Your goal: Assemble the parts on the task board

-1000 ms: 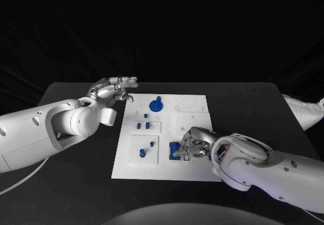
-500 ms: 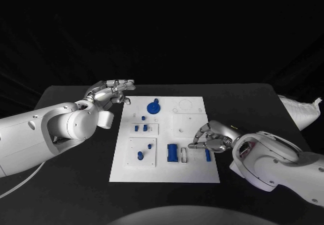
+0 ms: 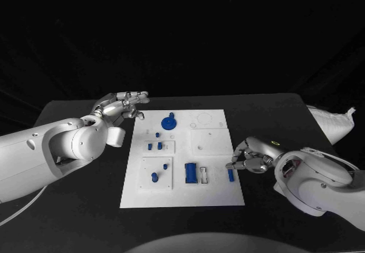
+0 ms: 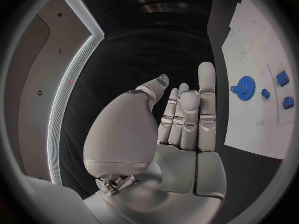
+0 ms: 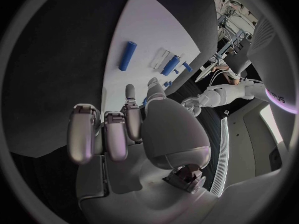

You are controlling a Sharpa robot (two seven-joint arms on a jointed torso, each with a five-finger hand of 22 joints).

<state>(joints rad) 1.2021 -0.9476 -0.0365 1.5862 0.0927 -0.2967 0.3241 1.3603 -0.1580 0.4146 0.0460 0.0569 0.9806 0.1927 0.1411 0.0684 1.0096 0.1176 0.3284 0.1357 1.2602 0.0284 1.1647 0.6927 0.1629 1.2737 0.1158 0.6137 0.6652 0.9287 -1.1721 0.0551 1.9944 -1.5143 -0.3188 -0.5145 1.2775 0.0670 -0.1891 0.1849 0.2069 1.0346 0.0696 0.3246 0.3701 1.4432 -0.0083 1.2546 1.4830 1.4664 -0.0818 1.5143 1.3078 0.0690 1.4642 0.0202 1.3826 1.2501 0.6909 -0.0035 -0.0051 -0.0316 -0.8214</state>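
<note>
Lying flat near the board's [image 3: 182, 197] right edge, just beside the right hand [image 3: 251, 156] with fingers curled in empty, left hand [image 3: 122, 104] spread open: peg [image 3: 230, 175] looking light, stiff, smooth, likely slippery, best pinching across its middle.

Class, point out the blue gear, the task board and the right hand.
blue gear [image 3: 170, 124], head view, on its toothed disc.
task board [image 3: 217, 197], head view, bare near corner.
right hand [image 3: 249, 157], head view, on its knuckles.
</note>
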